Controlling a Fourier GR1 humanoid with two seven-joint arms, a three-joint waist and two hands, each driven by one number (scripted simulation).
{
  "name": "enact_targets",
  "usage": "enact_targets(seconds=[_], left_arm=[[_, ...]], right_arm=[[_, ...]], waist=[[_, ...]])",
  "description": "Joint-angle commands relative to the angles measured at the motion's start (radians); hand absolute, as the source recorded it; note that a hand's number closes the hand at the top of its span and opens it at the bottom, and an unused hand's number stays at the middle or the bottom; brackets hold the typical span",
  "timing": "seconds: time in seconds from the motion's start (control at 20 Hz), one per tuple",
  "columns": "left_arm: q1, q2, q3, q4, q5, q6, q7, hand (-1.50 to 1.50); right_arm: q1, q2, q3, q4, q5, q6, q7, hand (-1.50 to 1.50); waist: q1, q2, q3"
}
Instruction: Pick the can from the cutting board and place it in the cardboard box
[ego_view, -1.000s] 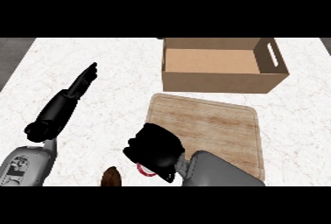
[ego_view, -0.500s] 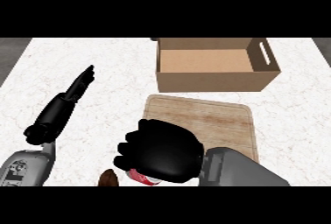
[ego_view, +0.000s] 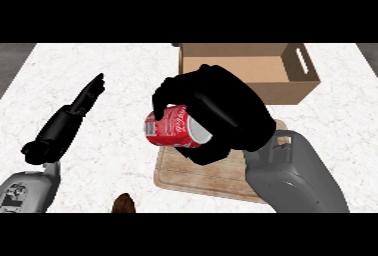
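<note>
A red can (ego_view: 173, 128) with white lettering lies on its side in my right hand (ego_view: 221, 112), whose fingers and thumb curl round it. The hand holds it up above the left part of the wooden cutting board (ego_view: 199, 172), close to the view. Behind the hand stands the open cardboard box (ego_view: 295, 87), its near left part hidden by the hand. My left hand (ego_view: 87, 96) is at the left over the counter, fingers straight and pointing away, holding nothing.
A small brown object (ego_view: 123, 203) lies at the lower edge, left of the board. The white speckled counter (ego_view: 125, 70) spreads around; a dark strip (ego_view: 13, 65) runs along its left edge.
My right hand has risen from the board with the can, which now shows in its grasp, and moved up toward the box. The left hand has hardly moved.
</note>
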Motion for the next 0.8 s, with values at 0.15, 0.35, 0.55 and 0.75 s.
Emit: enact_targets(seconds=[0.15,0.35,0.55,0.75], left_arm=[[-0.017,-0.032,-0.016,0.044,-0.04,0.014,-0.033,0.0],[-0.019,-0.02,0.007,0.008,-0.018,-0.009,-0.007,0.0],[-0.087,-0.03,-0.001,0.056,-0.016,-0.029,0.002,0.0],[-0.046,-0.034,-0.008,0.05,-0.044,-0.012,-0.038,0.0]], right_arm=[[-0.177,-0.016,-0.254,0.265,-0.035,-0.021,0.022,1.5],[-0.268,-0.092,-0.31,0.479,0.014,-0.082,-0.112,1.5],[-0.386,-0.136,-0.267,0.689,0.086,-0.046,-0.158,1.5],[-0.433,-0.211,-0.251,0.845,0.088,0.114,-0.194,1.5]], waist=[[0.007,0.007,0.0],[0.017,0.007,0.0],[0.027,0.013,-0.001],[0.034,0.015,-0.001]])
